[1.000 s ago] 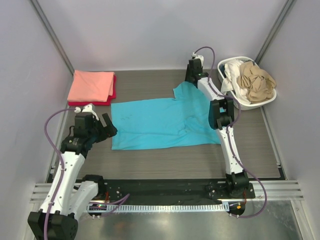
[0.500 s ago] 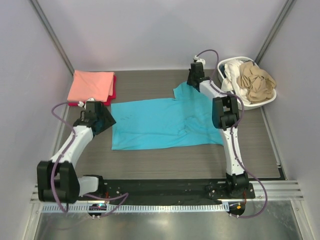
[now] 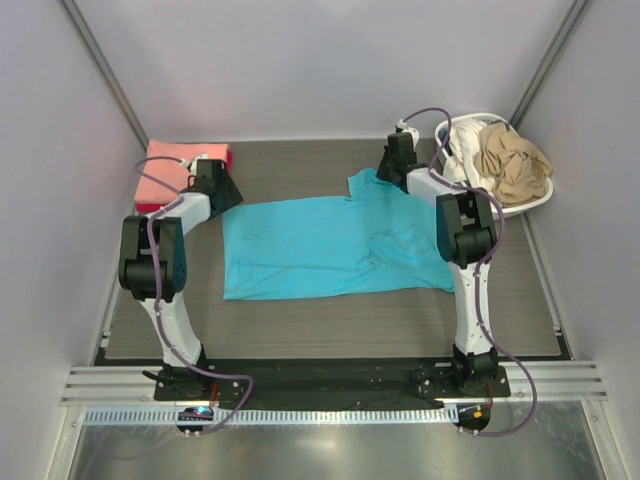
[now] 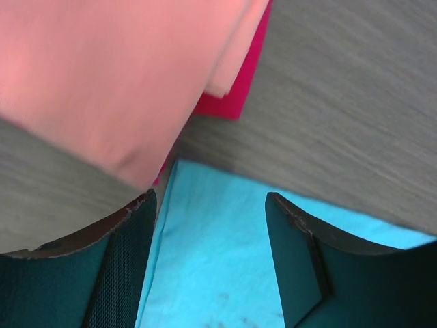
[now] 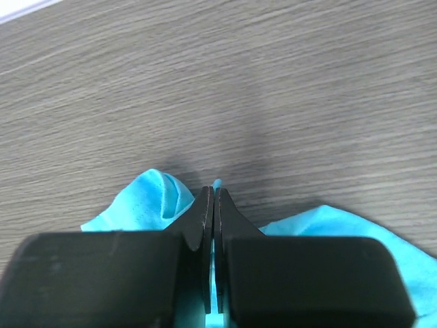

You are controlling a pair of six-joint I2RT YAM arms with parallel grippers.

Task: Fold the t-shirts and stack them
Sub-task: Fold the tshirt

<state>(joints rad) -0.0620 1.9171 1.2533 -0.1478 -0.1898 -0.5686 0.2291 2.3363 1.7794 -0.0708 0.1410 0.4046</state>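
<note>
Where it lies spread flat across the middle of the table point(image 3: 300, 320), the turquoise t-shirt point(image 3: 320, 245) points one sleeve toward the far right. The right claw point(image 3: 385, 175) is pinched tight on that sleeve's far edge, and its wrist view shows turquoise cloth bunched around the closed fingers point(image 5: 205, 212). The left claw point(image 3: 228, 200) hangs over the shirt's far left corner with its jaws apart, holding nothing; the corner shows between them from the wrist. Just beyond that corner, at the far left, a folded salmon-pink t-shirt point(image 3: 165, 175) rests on a folded red t-shirt point(image 4: 235, 96). At the far right, a white laundry basket point(image 3: 500, 212) holds a crumpled tan t-shirt point(image 3: 510, 160) and a white t-shirt point(image 3: 462, 140).
</note>
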